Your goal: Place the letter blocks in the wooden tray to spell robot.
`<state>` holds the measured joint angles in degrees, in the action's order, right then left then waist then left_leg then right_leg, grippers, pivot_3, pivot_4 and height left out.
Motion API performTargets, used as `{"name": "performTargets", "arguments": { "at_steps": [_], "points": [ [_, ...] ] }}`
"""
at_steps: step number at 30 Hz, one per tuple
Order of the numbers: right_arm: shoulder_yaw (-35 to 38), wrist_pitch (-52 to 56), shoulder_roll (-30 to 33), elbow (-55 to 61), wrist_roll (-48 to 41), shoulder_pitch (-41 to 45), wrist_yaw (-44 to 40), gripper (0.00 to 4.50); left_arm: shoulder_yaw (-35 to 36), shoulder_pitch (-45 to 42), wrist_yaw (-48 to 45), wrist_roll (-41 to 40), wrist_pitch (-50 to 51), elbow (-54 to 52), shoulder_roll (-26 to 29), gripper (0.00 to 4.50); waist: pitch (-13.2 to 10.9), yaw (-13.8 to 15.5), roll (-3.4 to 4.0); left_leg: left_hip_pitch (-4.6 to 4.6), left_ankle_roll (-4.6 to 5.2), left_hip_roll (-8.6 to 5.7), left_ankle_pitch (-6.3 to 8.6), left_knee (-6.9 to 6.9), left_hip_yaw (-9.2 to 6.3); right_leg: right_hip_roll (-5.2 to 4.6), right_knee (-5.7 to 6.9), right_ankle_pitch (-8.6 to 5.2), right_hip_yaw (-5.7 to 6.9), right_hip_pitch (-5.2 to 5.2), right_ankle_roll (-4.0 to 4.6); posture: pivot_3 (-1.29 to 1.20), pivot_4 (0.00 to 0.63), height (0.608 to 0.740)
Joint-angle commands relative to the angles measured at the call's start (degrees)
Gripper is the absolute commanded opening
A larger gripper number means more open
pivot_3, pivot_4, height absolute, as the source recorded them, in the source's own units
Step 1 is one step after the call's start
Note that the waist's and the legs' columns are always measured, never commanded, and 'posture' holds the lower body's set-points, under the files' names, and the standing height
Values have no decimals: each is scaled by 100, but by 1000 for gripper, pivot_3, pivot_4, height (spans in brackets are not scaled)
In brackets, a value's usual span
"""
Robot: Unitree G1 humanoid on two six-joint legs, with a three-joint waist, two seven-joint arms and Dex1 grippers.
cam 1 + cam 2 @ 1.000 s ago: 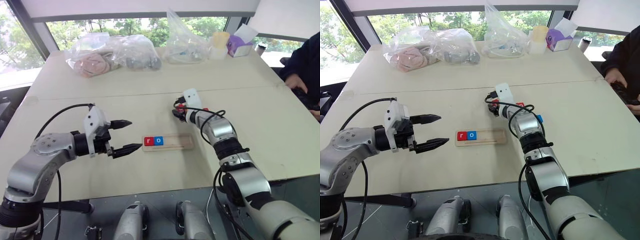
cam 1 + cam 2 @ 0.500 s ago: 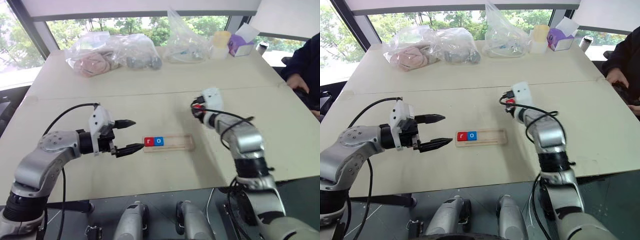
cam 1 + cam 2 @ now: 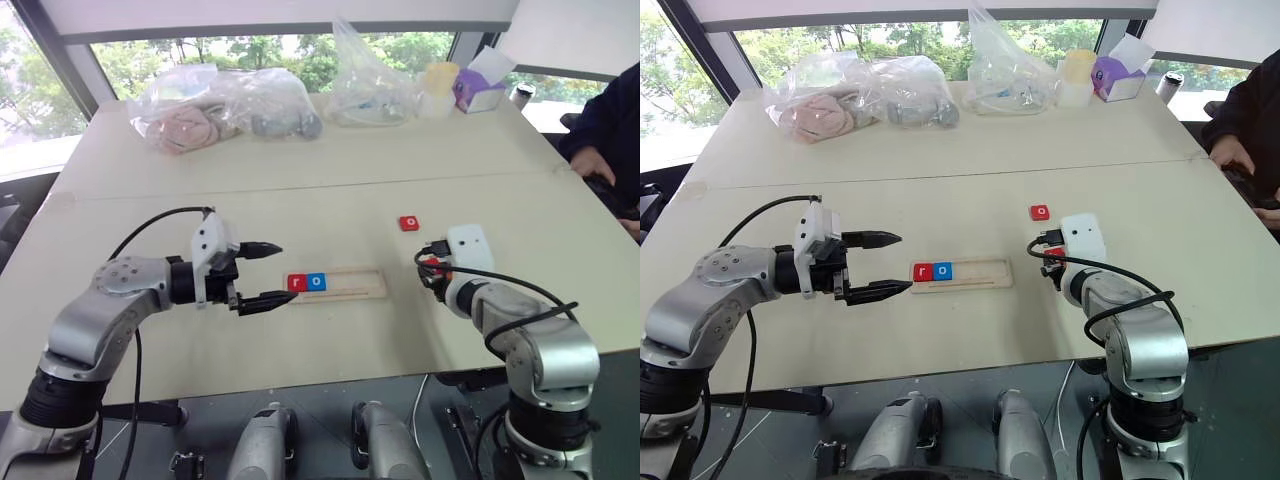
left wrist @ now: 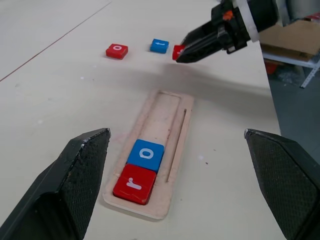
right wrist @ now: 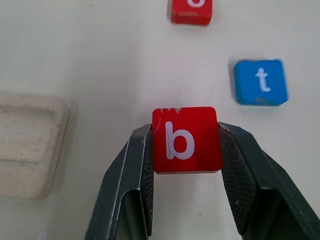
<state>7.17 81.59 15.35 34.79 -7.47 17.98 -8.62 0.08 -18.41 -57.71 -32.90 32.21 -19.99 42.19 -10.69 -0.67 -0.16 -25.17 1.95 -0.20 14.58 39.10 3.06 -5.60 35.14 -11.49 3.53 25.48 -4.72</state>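
The wooden tray [image 3: 356, 286] lies mid-table with a red r block [image 3: 298, 283] and a blue o block [image 3: 317, 282] at its left end. My right gripper [image 5: 185, 131] is shut on a red b block [image 5: 186, 140], held just above the table to the right of the tray. Beyond it a red o block [image 3: 409, 223] and a blue t block [image 5: 260, 81] lie loose on the table. My left gripper [image 3: 280, 272] hovers open just off the tray's left end, with nothing between its fingers.
Clear plastic bags [image 3: 220, 105] of items, a yellow-lidded container [image 3: 440, 85] and a purple tissue box [image 3: 480, 88] line the far edge. A person's dark sleeve and hand [image 3: 600, 150] reach in at the right edge.
My right gripper has drawn back toward the near edge and to the right with the red b block, uncovering the red o block. The left gripper has barely shifted.
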Motion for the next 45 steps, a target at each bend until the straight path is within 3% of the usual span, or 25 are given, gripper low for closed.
{"name": "performTargets", "arguments": {
  "at_steps": [1, 6, 9, 13, 17, 21, 27, 35, 45],
  "points": [
    [-11, -144, -150, -86, -7, -38, 83, 1624, 40, -112, -71, 37, -79, -34, 66, 4500, 0, -1, 0, 0, 0, 0, 0, 0, 1, 0, 0, 0, 0, 0, 0, 0, 150, 725],
    [-24, -96, -194, -218, -66, -56, 55, 1624, 86, -95, -60, 35, -64, -70, 117, 4500, 0, 3, 0, 0, 0, 0, 0, 1, 0, 1, 0, 0, 0, -1, 0, 0, 150, 725],
    [-84, -66, -99, -189, -106, -71, -14, 2582, 101, -56, -19, 25, -45, -125, 123, 4500, 0, 1, 0, 0, 0, 0, 0, 1, -1, 1, 0, 0, 0, -1, -1, 0, 150, 725],
    [-132, -101, 427, -131, -374, 146, -494, 4468, 113, -11, 22, 18, -45, -165, 121, 4500, -1, -1, 1, 0, 0, 0, 0, 1, -1, 1, 0, 0, 0, -1, 0, 0, 150, 725],
    [-275, -705, 1662, -281, -962, 461, -1809, 4468, 100, 3, 51, 13, -58, -172, 117, 4500, -4, 5, 3, 0, 1, -1, 0, 2, 0, 0, -1, 0, 0, -1, -1, 0, 150, 725],
    [-612, -2979, 3091, -596, -1199, 189, -3968, 4468, 72, -54, 53, 42, -99, -103, 92, 4500, -5, 19, 1, 0, 3, -1, 2, 1, -6, 1, -7, -6, 5, -4, -8, 0, 150, 725],
    [-1092, -5570, 3934, -2377, -742, 281, -5714, 4468, 81, -135, 65, 81, -147, -35, 64, 4500, -11, 6, -15, 1, 10, -2, 5, 7, 2, 0, -8, -11, 2, -11, -19, 0, 150, 725],
    [-1744, -7222, 3674, -4650, -56, 1275, -6484, 4468, 121, -17, 154, 23, -48, -284, 79, 4500, -13, 6, -14, 4, 9, -1, 4, 9, 4, 1, 0, -7, 0, -9, -14, 0, 150, 725],
    [-1960, -7763, 3381, -5818, 290, 1678, -6800, 4468, 174, 48, 268, 15, -12, -407, 106, 4500, -14, 106, -15, 4, 8, -3, 4, 10, 5, -1, -1, -6, -1, -12, -13, 0, 150, 725]
  ]
}}
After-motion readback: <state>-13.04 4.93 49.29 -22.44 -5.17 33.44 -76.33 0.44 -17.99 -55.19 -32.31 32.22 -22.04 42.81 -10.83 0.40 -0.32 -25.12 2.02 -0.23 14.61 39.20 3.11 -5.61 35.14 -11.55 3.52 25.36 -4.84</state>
